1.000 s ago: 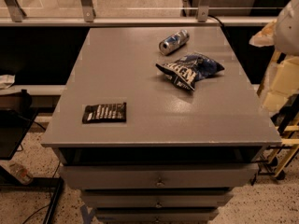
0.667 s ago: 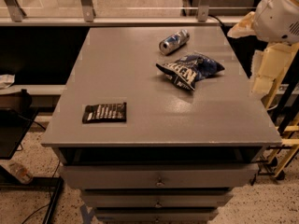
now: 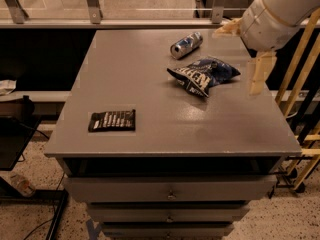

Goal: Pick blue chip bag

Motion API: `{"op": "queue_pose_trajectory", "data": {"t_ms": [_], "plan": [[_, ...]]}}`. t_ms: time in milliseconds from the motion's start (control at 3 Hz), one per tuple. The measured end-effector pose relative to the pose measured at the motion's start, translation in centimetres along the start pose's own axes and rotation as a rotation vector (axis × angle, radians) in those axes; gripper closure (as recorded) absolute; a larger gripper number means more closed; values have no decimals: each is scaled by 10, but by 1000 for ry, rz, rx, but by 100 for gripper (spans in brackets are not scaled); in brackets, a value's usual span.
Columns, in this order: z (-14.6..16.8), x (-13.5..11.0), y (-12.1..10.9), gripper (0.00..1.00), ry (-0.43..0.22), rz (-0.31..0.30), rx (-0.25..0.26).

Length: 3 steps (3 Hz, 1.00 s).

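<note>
The blue chip bag (image 3: 204, 75) lies crumpled on the grey table top (image 3: 150, 89), right of centre, with its white lettering facing the camera. My gripper (image 3: 243, 51) comes in from the upper right on a white arm and hovers over the table's right edge, just right of the bag and above it. Its two beige fingers are spread apart, one (image 3: 226, 29) pointing left near the far edge and one (image 3: 260, 73) hanging down beside the bag. It holds nothing.
A silver-and-blue drink can (image 3: 186, 44) lies on its side behind the bag. A flat black packet (image 3: 112, 120) lies near the front left. Drawers (image 3: 170, 189) sit below the top. A wooden rack (image 3: 302, 84) stands to the right.
The arm has swung in from the right edge of the view, leftward and slightly downward, bringing the gripper closer to the bag. Bag, can and packet have not moved.
</note>
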State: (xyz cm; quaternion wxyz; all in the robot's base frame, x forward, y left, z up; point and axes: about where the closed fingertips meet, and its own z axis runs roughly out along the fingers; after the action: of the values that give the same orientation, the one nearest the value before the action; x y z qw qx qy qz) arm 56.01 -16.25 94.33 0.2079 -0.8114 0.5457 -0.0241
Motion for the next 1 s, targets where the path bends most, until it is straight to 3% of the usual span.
{"op": "queue_pose_trajectory", "data": {"t_ms": [333,667,1000], "plan": [[34,-10,-16,0,9,-115,49],[64,-8,-27,0,71,-217,64],[82,5,-43,0,139,-267,65]]}}
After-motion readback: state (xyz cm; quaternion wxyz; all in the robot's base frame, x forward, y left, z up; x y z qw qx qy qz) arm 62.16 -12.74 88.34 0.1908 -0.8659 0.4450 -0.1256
